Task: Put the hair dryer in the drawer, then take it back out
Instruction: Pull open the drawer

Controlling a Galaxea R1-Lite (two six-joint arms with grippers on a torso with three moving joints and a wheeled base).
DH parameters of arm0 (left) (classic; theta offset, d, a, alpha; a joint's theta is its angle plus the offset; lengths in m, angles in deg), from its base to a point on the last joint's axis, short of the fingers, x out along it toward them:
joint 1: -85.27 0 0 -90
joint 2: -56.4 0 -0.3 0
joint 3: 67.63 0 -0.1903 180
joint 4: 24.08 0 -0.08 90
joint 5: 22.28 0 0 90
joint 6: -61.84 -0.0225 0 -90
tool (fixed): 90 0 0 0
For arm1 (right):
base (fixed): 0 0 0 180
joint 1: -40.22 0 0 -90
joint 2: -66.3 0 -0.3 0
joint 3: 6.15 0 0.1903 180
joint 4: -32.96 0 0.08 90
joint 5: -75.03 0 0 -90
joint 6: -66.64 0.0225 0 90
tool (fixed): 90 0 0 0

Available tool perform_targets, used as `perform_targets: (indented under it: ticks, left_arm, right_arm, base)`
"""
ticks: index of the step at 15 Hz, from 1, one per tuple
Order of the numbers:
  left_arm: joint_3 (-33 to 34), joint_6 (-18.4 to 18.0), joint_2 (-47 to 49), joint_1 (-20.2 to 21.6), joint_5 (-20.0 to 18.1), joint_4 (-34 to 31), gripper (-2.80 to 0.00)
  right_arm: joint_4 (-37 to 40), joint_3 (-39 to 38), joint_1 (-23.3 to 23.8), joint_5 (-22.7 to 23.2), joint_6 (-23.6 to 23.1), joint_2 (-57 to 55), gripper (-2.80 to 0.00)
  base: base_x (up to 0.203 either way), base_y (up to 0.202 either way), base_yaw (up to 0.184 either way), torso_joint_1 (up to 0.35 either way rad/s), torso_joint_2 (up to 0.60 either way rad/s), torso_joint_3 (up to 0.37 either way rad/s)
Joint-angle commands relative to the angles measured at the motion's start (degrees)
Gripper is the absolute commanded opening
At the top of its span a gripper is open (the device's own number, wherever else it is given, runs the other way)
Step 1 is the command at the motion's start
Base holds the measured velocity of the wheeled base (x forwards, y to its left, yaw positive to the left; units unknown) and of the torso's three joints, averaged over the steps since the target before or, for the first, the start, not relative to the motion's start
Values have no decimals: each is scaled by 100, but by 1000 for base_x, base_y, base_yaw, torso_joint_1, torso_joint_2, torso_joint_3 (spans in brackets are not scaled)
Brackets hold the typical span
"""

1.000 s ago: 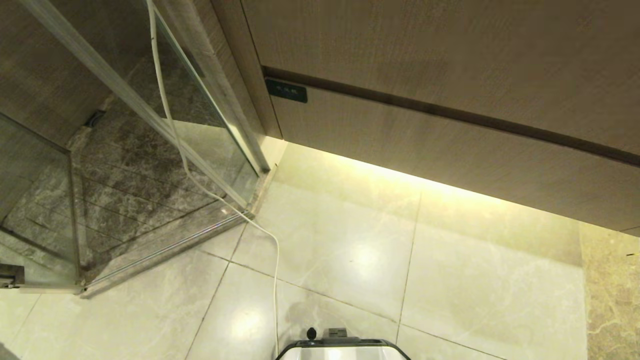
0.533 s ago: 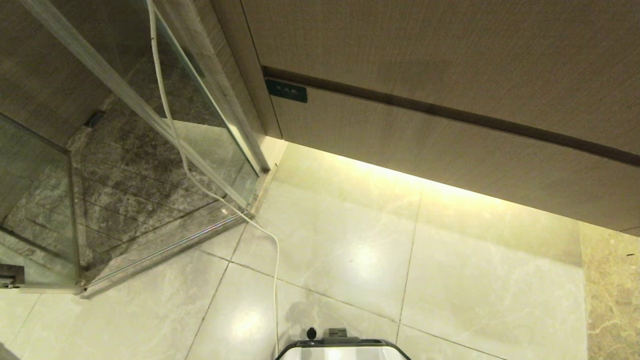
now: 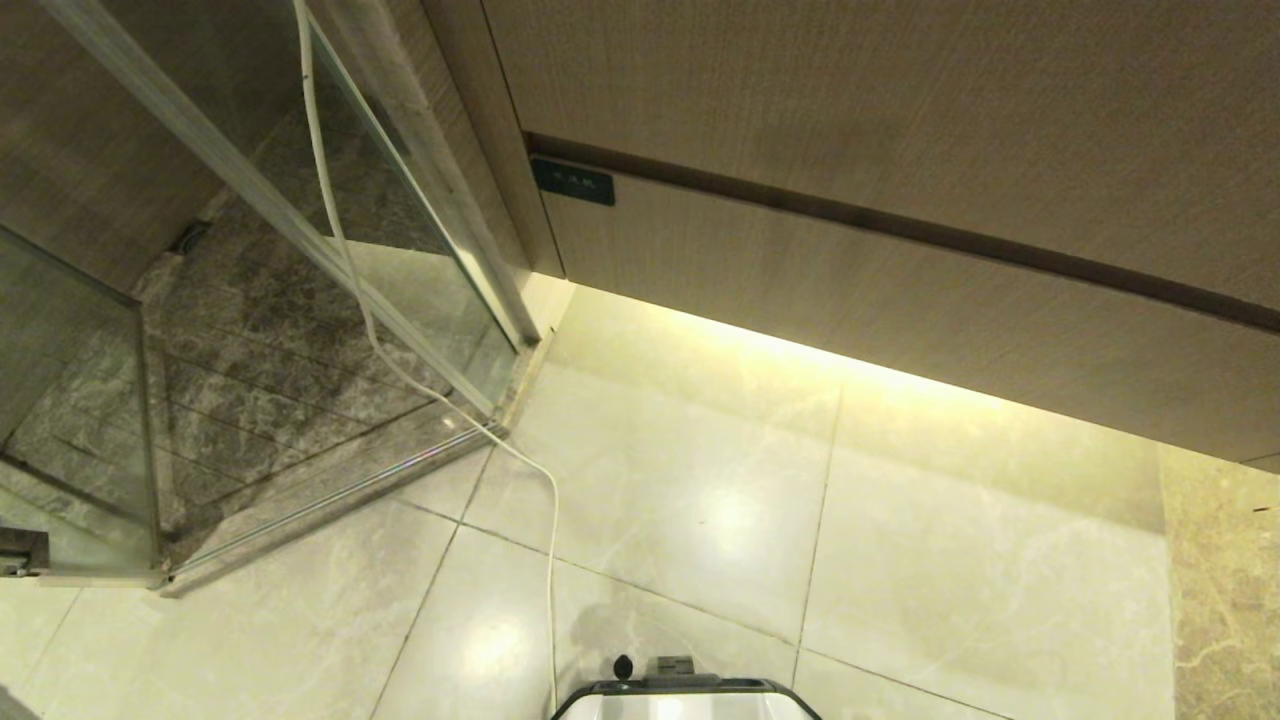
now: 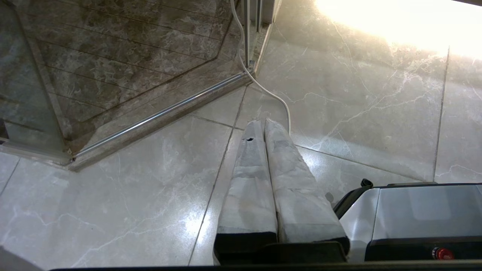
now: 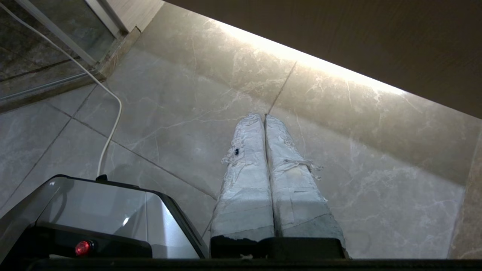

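The drawer [image 3: 850, 290] is the wide light wood-grain front with a small black label [image 3: 572, 182] at its left end; it stands closed above the lit floor strip. The hair dryer is out of view in every frame. My left gripper [image 4: 262, 121] hangs over the floor tiles beside my base, its taped fingers pressed together and holding nothing. My right gripper [image 5: 264, 116] hangs the same way on the other side, shut and empty, with the wood-grain cabinet front [image 5: 339, 37] some way ahead of it. Neither gripper shows in the head view.
A taller plain wood-grain panel [image 3: 850, 90] sits above the drawer. At the left stands a glass shower enclosure [image 3: 250, 330] with a metal floor rail [image 4: 162, 114]. A white cable [image 3: 550, 540] trails from it across the tiles to my base [image 3: 685, 698].
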Motion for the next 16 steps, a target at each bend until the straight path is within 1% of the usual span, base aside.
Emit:
perform_targets:
  ticks: [1,8,14,16]
  left_arm:
    - [9,0,0,-4,1,0,-280]
    - [9,0,0,2,1,0,-280]
    - [9,0,0,2,1,0,-280]
    - [9,0,0,2,1,0,-280]
  right_arm:
    - [-1,-229,2,3,-13,219,-280]
    - [-27,-229,-3,3,61,219,-280]
    - [-10,-229,-7,-6,84,219,-280]
    - [-10,-229,-7,-6,84,219,-280]
  base:
    - [0,0,0,0,0,0]
    - [0,5,-5,1,-1,1]
    - [3,7,-142,3,2,1]
    - [3,3,-40,1,0,1]
